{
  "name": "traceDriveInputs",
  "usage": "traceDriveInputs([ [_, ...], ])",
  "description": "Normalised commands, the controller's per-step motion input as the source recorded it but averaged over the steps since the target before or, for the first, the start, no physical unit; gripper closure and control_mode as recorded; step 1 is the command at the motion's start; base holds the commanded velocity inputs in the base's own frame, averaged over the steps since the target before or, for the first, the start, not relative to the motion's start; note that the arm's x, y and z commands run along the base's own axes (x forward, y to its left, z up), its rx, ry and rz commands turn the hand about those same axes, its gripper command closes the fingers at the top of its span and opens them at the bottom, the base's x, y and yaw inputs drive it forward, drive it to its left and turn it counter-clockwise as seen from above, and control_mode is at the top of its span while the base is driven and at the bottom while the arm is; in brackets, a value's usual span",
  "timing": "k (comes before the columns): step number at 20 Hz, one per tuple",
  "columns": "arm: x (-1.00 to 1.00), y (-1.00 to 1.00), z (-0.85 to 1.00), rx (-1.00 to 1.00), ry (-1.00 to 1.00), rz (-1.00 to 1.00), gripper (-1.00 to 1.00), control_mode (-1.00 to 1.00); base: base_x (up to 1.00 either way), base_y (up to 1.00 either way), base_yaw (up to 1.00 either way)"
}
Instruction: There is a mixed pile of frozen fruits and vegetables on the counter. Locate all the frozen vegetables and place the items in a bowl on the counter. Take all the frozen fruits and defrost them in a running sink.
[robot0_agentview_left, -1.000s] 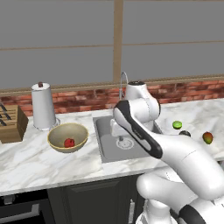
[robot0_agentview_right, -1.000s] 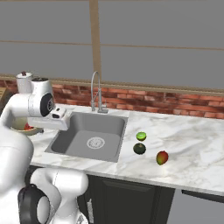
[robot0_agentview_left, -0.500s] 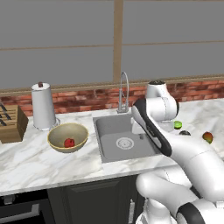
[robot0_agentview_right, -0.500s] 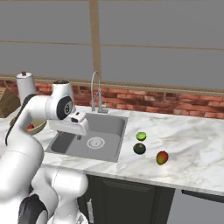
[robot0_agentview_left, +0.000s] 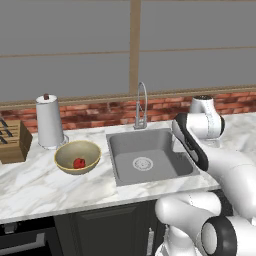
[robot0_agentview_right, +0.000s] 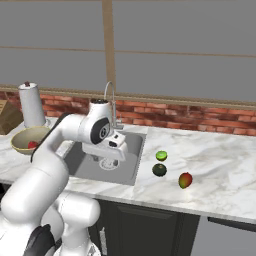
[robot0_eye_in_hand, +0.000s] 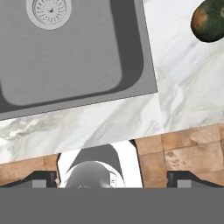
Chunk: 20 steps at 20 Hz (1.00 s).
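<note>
White marble counter (robot0_agentview_right: 220, 167) with grey veins runs under a brick backsplash and windows. Claw (robot0_agentview_right: 118, 150) hangs over the right-hand part of the sink (robot0_agentview_right: 131, 167), camera aimed downward. In the hand view the claw (robot0_eye_in_hand: 111, 178) has its two fingertips (robot0_eye_in_hand: 41, 177) spread wide apart, with nothing held between them.

Directly beneath the claw: grey steel basin floor, round drain (robot0_eye_in_hand: 49, 8) and the sink's right rim. Faucet (robot0_agentview_right: 111, 96) stands just behind the claw.

Past that rim, on the counter to the claw's right, lie three items close together but apart: dark green vegetable (robot0_agentview_right: 159, 170) nearest, lime-green ball (robot0_agentview_right: 161, 155) just behind it, red-yellow-green fruit (robot0_agentview_right: 185, 180) furthest out. None sits in the sink.

On the opposite side of the sink, well away from the claw, the tan bowl (robot0_agentview_left: 77, 150) rests on the counter with the red vegetable (robot0_agentview_left: 78, 163) inside. Paper towel roll (robot0_agentview_left: 50, 127) stands upright behind the bowl, and a knife block (robot0_agentview_left: 12, 142) sits beyond it.
</note>
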Motion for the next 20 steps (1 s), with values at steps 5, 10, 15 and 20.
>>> traceDriveInputs([
  [5,0.01,-0.44,0.00,0.00,-0.01,0.08,-1.00,-1.00,0.00,0.00,0.00],
  [10,0.43,-0.61,0.00,0.05,-0.04,0.18,-1.00,-1.00,0.00,0.00,0.00],
  [15,0.62,-0.64,0.00,0.07,0.00,0.16,-1.00,-1.00,0.00,0.00,0.00],
  [20,0.79,-0.67,0.00,0.11,0.03,0.07,-1.00,-1.00,0.00,0.00,0.00],
])
